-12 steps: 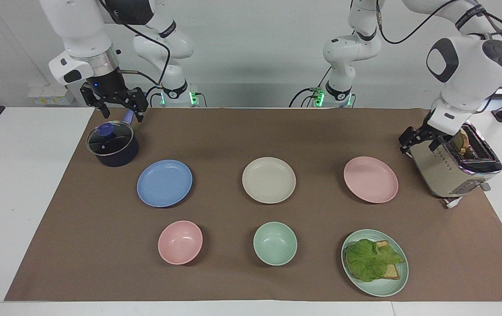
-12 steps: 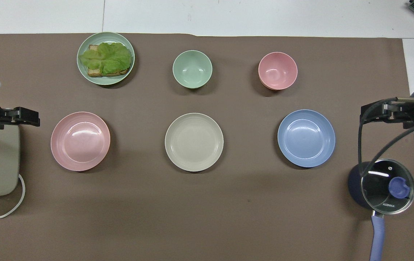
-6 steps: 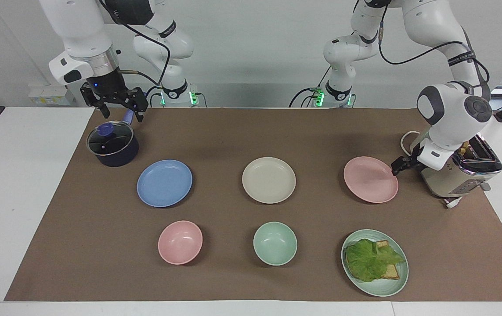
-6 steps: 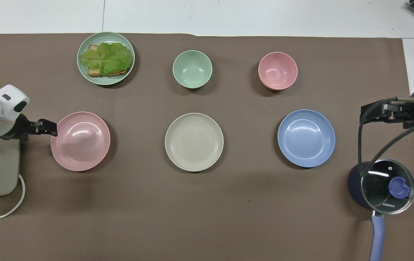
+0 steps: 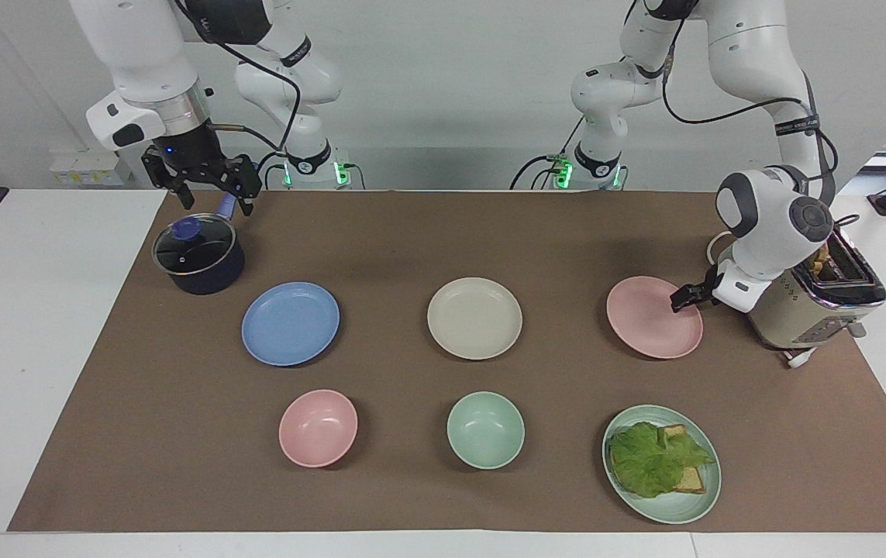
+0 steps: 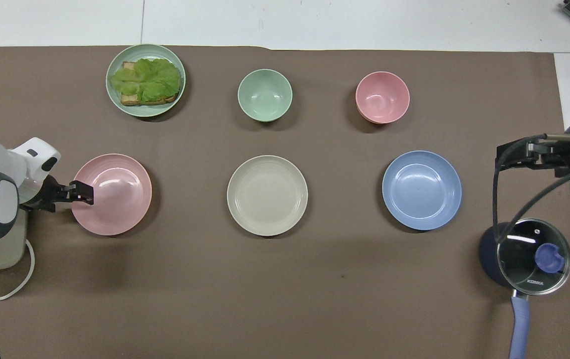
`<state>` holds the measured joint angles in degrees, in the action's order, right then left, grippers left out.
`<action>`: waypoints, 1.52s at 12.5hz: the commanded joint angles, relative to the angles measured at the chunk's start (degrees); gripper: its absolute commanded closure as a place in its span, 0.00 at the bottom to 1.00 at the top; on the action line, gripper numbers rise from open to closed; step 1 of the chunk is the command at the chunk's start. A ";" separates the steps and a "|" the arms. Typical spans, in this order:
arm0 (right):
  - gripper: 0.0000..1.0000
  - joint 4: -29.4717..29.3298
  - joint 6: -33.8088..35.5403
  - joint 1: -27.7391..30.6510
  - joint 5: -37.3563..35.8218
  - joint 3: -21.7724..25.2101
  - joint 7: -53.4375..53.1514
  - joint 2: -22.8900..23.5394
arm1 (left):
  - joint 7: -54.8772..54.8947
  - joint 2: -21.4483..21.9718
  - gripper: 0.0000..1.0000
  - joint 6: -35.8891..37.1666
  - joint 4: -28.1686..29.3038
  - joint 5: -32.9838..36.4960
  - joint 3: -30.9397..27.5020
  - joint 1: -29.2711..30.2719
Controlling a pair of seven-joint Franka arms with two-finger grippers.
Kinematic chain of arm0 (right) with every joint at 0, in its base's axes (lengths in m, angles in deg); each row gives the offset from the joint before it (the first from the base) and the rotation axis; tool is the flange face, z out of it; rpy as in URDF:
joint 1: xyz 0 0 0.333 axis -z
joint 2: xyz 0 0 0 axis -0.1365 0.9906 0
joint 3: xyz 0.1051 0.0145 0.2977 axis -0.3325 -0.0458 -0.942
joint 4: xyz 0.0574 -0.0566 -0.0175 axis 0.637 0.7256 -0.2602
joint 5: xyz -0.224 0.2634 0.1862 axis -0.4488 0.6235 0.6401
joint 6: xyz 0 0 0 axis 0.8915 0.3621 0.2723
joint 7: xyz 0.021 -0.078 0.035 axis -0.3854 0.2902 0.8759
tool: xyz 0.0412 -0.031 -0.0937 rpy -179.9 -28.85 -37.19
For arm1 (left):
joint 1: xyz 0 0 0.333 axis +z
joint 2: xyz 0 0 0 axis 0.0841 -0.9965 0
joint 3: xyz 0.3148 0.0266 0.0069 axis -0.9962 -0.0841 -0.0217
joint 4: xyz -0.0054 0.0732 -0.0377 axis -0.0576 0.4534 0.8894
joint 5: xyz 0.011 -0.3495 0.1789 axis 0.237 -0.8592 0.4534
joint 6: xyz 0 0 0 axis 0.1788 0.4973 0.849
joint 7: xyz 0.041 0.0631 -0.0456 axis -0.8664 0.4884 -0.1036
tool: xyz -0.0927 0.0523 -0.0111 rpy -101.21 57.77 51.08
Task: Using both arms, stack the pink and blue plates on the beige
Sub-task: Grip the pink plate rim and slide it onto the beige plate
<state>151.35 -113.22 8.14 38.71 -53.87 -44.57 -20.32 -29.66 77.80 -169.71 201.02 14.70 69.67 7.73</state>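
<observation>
Three equal plates lie in a row on the brown mat: the blue plate (image 5: 291, 323) (image 6: 422, 190) toward the right arm's end, the beige plate (image 5: 474, 318) (image 6: 267, 195) in the middle, and the pink plate (image 5: 648, 322) (image 6: 115, 199) toward the left arm's end. My left gripper (image 5: 681, 299) (image 6: 84, 192) is low over the pink plate's rim on the toaster side, open, and the plate lies flat. My right gripper (image 5: 214, 203) (image 6: 506, 157) hangs open high above the mat near the pot and holds nothing.
A dark pot with a glass lid (image 5: 198, 254) stands by the blue plate. A beige toaster (image 5: 807, 310) with its cable is beside the pink plate. Farther from the robots are a pink bowl (image 5: 318, 428), a green bowl (image 5: 485, 429) and a green plate with lettuce toast (image 5: 661, 463).
My left arm has swung down from beside the toaster and brought its gripper to the pink plate's rim. The right arm has stayed still.
</observation>
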 commanded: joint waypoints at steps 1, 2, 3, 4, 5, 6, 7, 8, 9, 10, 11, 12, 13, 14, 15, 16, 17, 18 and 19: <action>0.00 0.69 0.26 0.49 0.79 -0.10 0.73 -0.61 | -2.13 3.31 0.00 -1.47 4.30 0.45 0.28 0.28; 0.00 0.69 0.26 0.58 0.79 -0.10 0.73 -0.61 | -1.96 3.31 0.30 -1.38 4.48 0.45 0.28 0.19; 0.00 0.77 0.26 0.50 0.79 -0.10 0.73 -0.70 | -1.78 3.31 0.66 -1.38 4.40 0.45 0.28 0.19; 0.00 0.77 0.26 0.58 0.79 -0.10 0.73 -0.70 | -1.34 3.31 0.92 -1.29 4.22 0.45 0.28 0.10; 0.00 0.77 0.26 0.58 0.79 -0.10 0.73 -0.70 | -1.34 3.22 1.00 -1.21 4.04 0.45 0.28 0.10; 0.00 0.77 0.26 0.58 0.79 -0.10 0.73 -0.70 | -1.34 3.13 1.00 -0.94 3.78 0.45 0.28 -0.24; 0.00 0.77 0.26 0.58 0.79 -0.10 0.73 -0.70 | -1.34 2.96 1.00 -0.51 3.34 0.53 0.28 -0.34; 0.00 0.77 0.26 0.58 0.79 -0.10 0.73 -0.70 | -1.34 2.87 1.00 -0.07 2.99 0.53 0.28 -0.42; 0.00 0.77 0.26 0.58 0.79 -0.10 0.73 -0.70 | -1.08 2.69 1.00 1.07 2.03 0.53 0.28 -0.16; 0.00 0.77 0.26 0.58 0.79 -0.10 0.73 -0.70 | -0.82 2.60 1.00 3.34 0.54 0.45 0.45 -0.07; 0.00 0.77 0.26 0.58 0.79 -0.10 0.73 -0.70 | -0.90 2.69 1.00 5.98 -1.47 0.45 0.46 -0.42; 0.00 0.77 0.26 0.58 0.79 -0.10 0.73 -0.70 | -0.90 2.69 1.00 10.09 -4.28 0.27 0.54 -0.42; 0.00 0.77 0.26 0.58 0.79 -0.10 0.73 -0.70 | -0.90 2.87 1.00 14.48 -7.35 -1.21 0.54 -0.42; 0.00 0.77 0.26 0.58 0.79 -0.10 0.73 -0.70 | -0.99 2.95 1.00 18.70 -10.95 -3.66 0.46 -0.51; 0.00 0.77 0.26 0.58 0.79 -0.10 0.73 -0.70 | -1.60 2.78 1.00 22.49 -14.12 -5.68 0.54 -0.60; 0.00 0.77 0.26 0.58 0.79 -0.10 0.73 -0.70 | -1.95 2.95 1.00 24.00 -15.37 -7.45 0.63 -1.64; 0.00 0.77 0.26 0.58 0.79 -0.10 0.73 -0.70 | -3.61 3.30 1.00 24.19 -15.38 -8.77 0.63 -3.92; 0.00 0.77 0.26 0.58 0.79 -0.10 0.81 -0.70 | -8.50 3.31 1.00 23.41 -15.29 -9.04 0.63 -7.68; 0.00 0.77 0.34 0.58 0.79 -0.10 0.81 -0.70 | -14.29 3.22 1.00 22.27 -15.21 -9.13 0.63 -12.24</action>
<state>151.37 -113.22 8.16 38.71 -53.87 -44.57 -20.32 -36.00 81.12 -147.05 186.01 6.11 70.89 2.73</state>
